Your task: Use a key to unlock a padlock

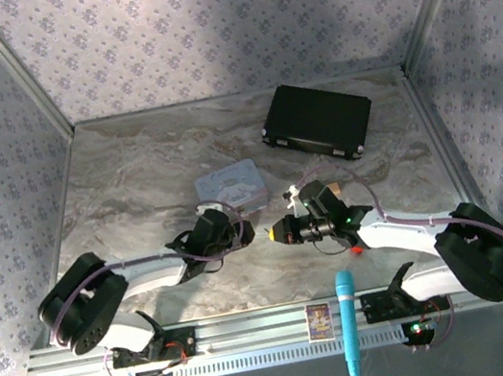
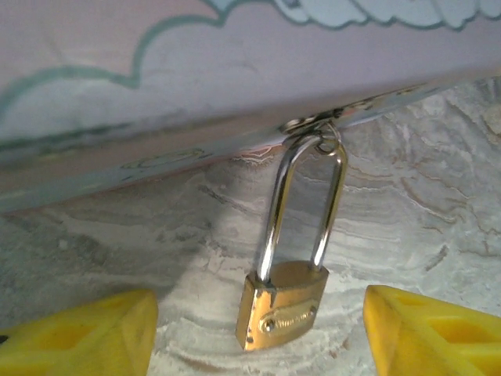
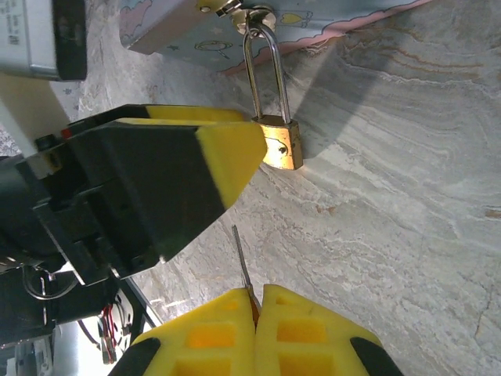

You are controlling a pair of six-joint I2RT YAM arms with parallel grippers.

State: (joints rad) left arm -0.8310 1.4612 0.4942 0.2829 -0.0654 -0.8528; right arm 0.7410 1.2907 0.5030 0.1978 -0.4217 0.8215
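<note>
near rail: turquoise stick [image 1: 350, 321] lies across the frame bar; not part of the task.
right end effector [image 3: 255, 313]: fingers pressed together on the key [image 3: 242, 262], thin blade sticking out ahead.
key to lock: padlock [image 3: 280, 142] lies ahead of the blade tip, offset to one side, apart. Blade runs roughly along the padlock's long axis, base end toward the key. Keyhole can't be made out.
left end effector [image 2: 258, 333]: spread wide, gripping nothing, padlock body between its fingers. Contact unclear.
nearer arm: both close; right looks set to insert.
padlock: shackle looks seated, hooked through the hasp of the pale blue tin [image 1: 229, 187].
counter [image 1: 131, 170]: marbled.
far: black case [image 1: 317, 118], floral walls [image 1: 203, 21].
</note>
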